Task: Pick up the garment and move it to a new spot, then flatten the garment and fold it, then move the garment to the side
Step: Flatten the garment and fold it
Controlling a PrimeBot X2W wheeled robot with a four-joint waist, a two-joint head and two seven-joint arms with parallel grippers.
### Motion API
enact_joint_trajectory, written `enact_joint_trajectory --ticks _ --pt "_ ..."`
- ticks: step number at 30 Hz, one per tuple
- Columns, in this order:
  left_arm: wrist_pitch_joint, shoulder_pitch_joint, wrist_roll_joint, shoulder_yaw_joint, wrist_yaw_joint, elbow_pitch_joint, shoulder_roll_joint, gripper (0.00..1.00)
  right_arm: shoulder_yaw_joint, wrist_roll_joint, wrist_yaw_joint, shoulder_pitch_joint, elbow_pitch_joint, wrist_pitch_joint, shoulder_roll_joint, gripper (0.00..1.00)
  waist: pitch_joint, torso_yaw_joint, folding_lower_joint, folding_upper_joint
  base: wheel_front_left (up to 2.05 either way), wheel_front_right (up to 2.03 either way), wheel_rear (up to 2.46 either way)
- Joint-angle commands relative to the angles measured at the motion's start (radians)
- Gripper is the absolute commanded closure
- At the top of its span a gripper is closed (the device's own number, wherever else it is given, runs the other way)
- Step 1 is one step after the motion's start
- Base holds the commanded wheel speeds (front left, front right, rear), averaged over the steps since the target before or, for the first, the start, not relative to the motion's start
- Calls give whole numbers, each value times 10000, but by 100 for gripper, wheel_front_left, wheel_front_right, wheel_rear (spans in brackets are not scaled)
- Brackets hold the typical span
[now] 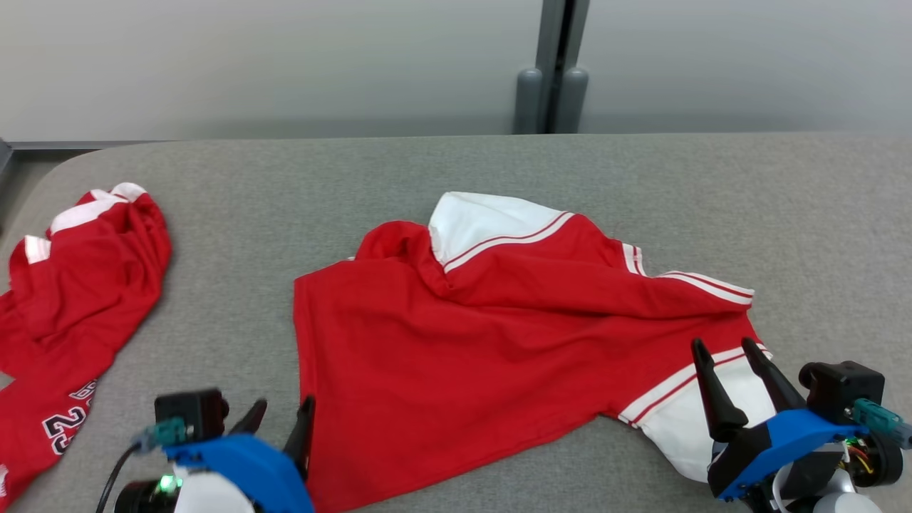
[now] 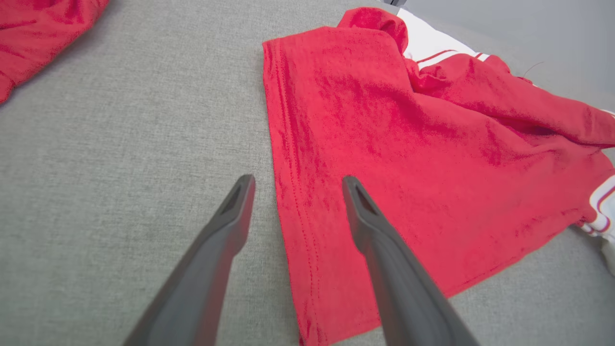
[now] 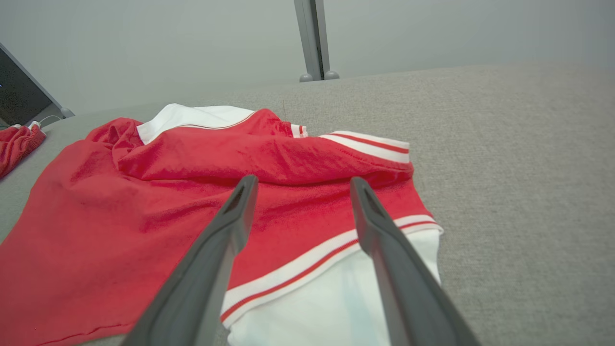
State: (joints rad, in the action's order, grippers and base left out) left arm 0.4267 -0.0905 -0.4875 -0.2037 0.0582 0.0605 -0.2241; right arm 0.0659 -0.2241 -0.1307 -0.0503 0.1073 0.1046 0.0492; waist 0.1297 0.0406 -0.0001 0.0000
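In the head view the left gripper [image 1: 283, 407] stands with its two dark fingers parted and nothing between them, the tips just at the near side edge of the garment [image 1: 484, 335], a red shirt with white, red-striped sleeves that lies rumpled on the grey surface [image 1: 285, 185] ahead of both grippers. The right gripper [image 1: 723, 349] is also spread and empty, its tips above the white sleeve [image 1: 712, 420] at the shirt's near right corner. A second red garment [image 1: 85, 278] lies well apart, beyond the outer side of the left fingers, and past the surface stand a pale wall [image 1: 285, 64] and a grey post [image 1: 552, 71]. In the left wrist view the left gripper [image 2: 295, 180] straddles the stitched hem [image 2: 288, 192]: one finger [image 2: 226, 230] is over bare grey cloth, the other over red fabric; whether either tip touches cannot be told. The garment [image 2: 408, 144] stretches away from the tips, and the second red garment [image 2: 38, 33] shows at the far corner. In the right wrist view the right gripper [image 3: 302, 180] is wide apart over the striped band and white sleeve [image 3: 336, 307], gripping nothing; the garment [image 3: 144, 202] bunches in a fold just ahead of the tips, with the post [image 3: 312, 38] and a dark screen [image 3: 19, 96] beyond.
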Motion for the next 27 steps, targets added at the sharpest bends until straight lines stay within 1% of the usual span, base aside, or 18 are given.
enact_joint_trajectory --ticks 1,4,6,8,10,13,16,19,20,21,22,27 --pt "-106 478 52 -15 13 -268 72 0 -24 -47 -2 61 -68 -20 23 0 21 -88 1 0 0 0 0" --pt "-329 1552 358 -63 118 -1228 172 0 -168 -89 -2 -97 -111 -41 23 0 153 -363 1 0 0 0 0" --pt "-407 2150 669 -193 188 -1944 140 0 -270 -127 -2 -218 -149 -79 25 0 281 -577 1 0 0 0 0" --pt "-577 2724 784 -179 235 -2574 212 0 -354 -173 -2 -307 -156 -114 25 0 440 -799 1 0 0 0 0" --pt "-769 3168 946 -137 320 -3165 162 0 -403 -194 -2 -338 -169 -155 25 0 599 -1016 1 0 0 0 0" --pt "-858 3661 1066 -118 481 -4032 171 0 -388 -252 -2 -418 -177 -217 22 0 823 -1283 1 0 0 0 0" --pt "-846 4042 923 -45 513 -4612 282 0 -374 -284 -2 -478 -173 -278 23 0 1039 -1477 1 0 0 0 0" --pt "-558 4161 818 -170 388 -5104 353 0 -357 -280 -2 -492 -152 -340 23 0 1180 -1566 1 0 0 0 0" --pt "-454 4183 800 -231 340 -5215 363 64 -370 -292 -2 -502 -142 -361 22 0 1216 -1592 1 0 0 0 0" --pt "-410 4212 770 -263 283 -5306 358 93 -375 -309 -2 -514 -127 -376 23 0 1240 -1606 1 0 0 0 0" --pt "-408 4252 763 -288 236 -5360 346 100 -388 -343 -2 -527 -104 -389 23 0 1259 -1616 1 0 0 0 0" --pt "-1611 4851 1052 -98 307 -5209 119 100 -460 -417 -2 -660 -26 -485 20 0 1367 -1586 1 0 0 0 0"
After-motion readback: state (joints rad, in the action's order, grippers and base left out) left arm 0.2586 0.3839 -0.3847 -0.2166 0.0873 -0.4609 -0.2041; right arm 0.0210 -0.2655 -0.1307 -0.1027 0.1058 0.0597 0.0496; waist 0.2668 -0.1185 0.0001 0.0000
